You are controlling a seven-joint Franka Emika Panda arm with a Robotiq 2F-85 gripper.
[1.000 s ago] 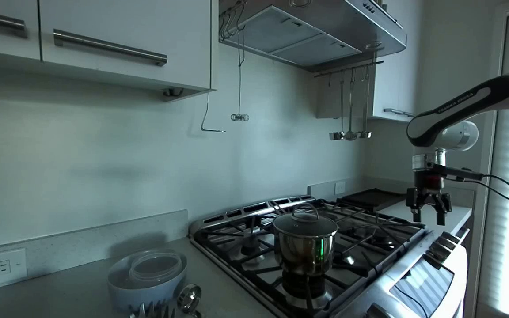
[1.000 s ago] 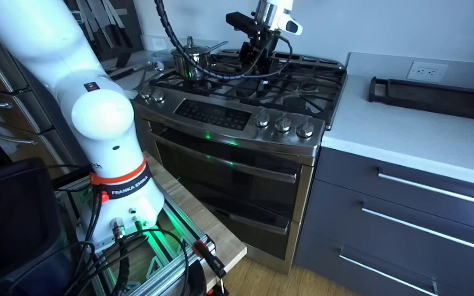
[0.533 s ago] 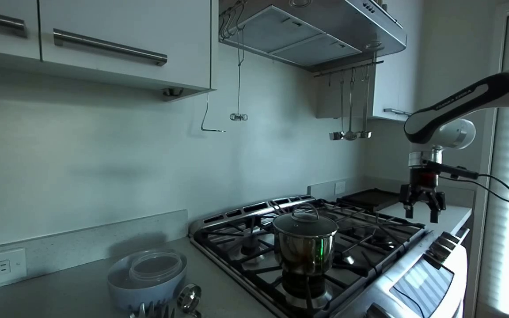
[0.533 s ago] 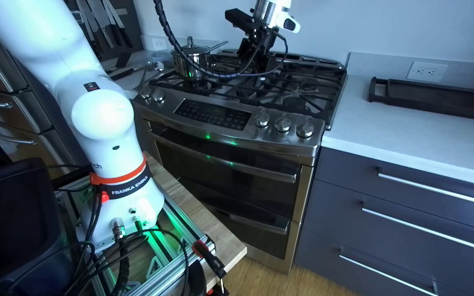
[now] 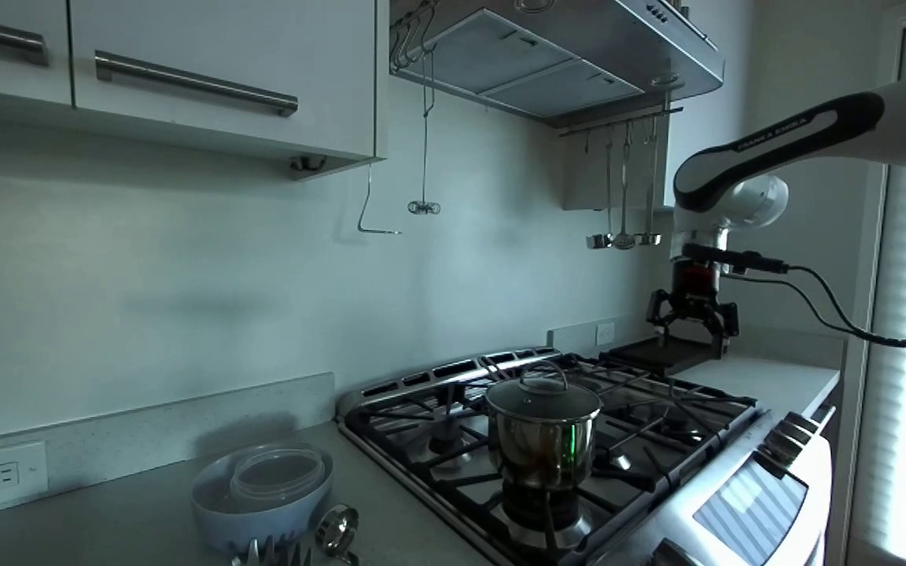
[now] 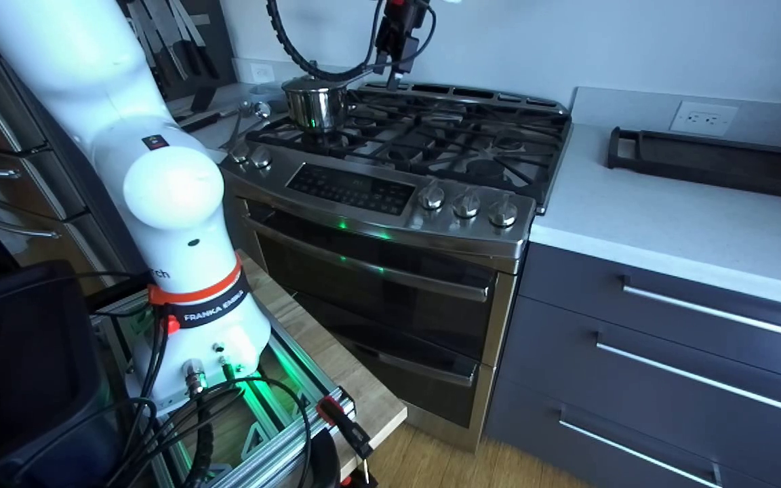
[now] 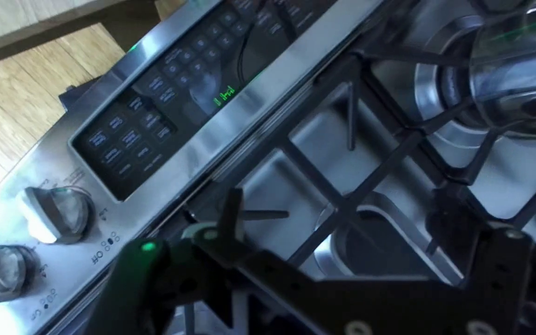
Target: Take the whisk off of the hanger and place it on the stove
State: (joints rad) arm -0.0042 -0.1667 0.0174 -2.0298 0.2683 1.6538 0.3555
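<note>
Whisk hangs below the hood in an exterior view, my gripper spread, empty and well apart; the wrist view faces the stove, so I judge this the reach, needing a climb to the whisk next.

A kitchen, gas stove (lidded pot on top), range hood above, wall cabinets, row of knives
</note>
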